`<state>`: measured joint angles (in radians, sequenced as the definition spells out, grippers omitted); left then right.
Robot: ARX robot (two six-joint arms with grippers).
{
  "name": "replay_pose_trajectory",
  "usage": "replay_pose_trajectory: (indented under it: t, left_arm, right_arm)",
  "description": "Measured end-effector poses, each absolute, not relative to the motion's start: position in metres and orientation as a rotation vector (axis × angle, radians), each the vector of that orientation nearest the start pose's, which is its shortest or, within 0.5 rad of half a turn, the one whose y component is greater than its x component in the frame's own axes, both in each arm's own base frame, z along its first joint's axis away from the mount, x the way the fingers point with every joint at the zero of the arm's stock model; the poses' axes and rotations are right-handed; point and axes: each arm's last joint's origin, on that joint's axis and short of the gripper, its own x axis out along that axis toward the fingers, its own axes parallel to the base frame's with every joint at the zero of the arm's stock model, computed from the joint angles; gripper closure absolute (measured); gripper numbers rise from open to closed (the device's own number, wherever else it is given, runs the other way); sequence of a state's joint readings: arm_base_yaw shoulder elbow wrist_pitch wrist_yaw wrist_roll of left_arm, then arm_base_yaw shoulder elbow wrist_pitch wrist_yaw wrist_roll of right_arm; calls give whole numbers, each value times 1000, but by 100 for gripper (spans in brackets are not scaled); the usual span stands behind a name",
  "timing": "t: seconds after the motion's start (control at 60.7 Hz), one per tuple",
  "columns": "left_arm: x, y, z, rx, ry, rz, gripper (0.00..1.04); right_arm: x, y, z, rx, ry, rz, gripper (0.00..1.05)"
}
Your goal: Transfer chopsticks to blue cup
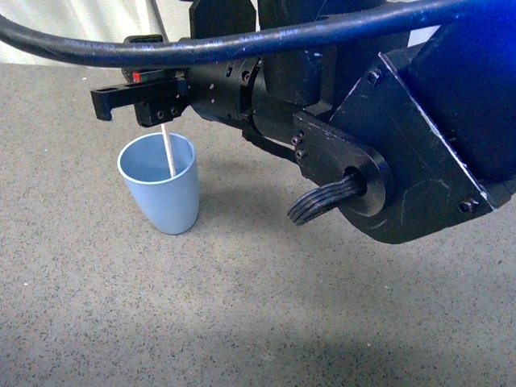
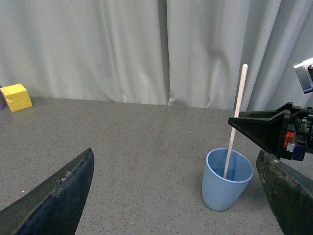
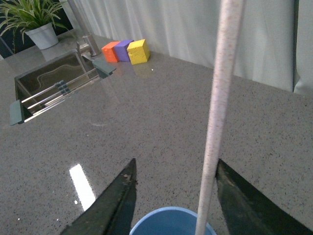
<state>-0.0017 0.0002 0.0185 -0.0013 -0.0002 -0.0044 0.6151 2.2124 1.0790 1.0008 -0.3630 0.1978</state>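
One pale stick, one cup, and they're together! The chopsticks [image 2: 239, 98], really a single cream stick, rest with the lower end down inside the blue cup [image 2: 222, 193] and the upper part leaning out over the rim, poking well above it. The cup sits upright on the grey desk [image 1: 322, 322].

Look at the right gripper [image 3: 175, 169], directly above the cup's mouth. From its own wrist camera the jaws are spread, the stick rises through the gap nearer one finger [image 3: 244, 200] than the other, and I see no squeeze on it. That reads to me as a let-go: the arm lies low and level over the cup so the stick can go in tip first, and the cup's wall carries the lean. Whether the stick brushes that nearer finger, I can't tell.

On the other side, the left gripper [image 2: 174, 155] hangs well back from the cup, jaws wide, holding nothing. It is out of the way, which makes sense for a one-arm job.

My call: the transfer is all but done. The risk is in the exit. A sideways pull could catch the tall stick and tip this light-looking, narrow-based cup, so straight up looks like the safe way out.
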Motion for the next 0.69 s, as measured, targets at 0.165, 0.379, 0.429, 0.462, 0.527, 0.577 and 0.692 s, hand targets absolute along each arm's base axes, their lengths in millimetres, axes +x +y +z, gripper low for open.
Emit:
replay_pose_trajectory:
  t: [0.165,0.379,0.429,0.462,0.527,0.577,0.692]
  left_arm:
    - [97,0,170,-4,-17,-2,7]
    - [97,0,170,-4,-17,-2,7]
    - [97,0,170,-4,-17,-2,7]
    - [97,0,170,-4,-17,-2,7]
    - [97,0,170,-4,-17,-2,7]
    - [97,0,170,-4,-17,-2,7]
    - [97,0,170,-4,-17,-2,7]
  right_arm:
    - [342,254,104,161,244,965,23]
    - [337,251,115,150,212,962,9]
    - [335,248,119,142,200,938,9]
    - [334,246,121,136,194,919,9]
    - [332,241,125,113,186,850,9]
    - [334,230,129,70,185,727,9]
    - [339,205,131,25,188,547,9]
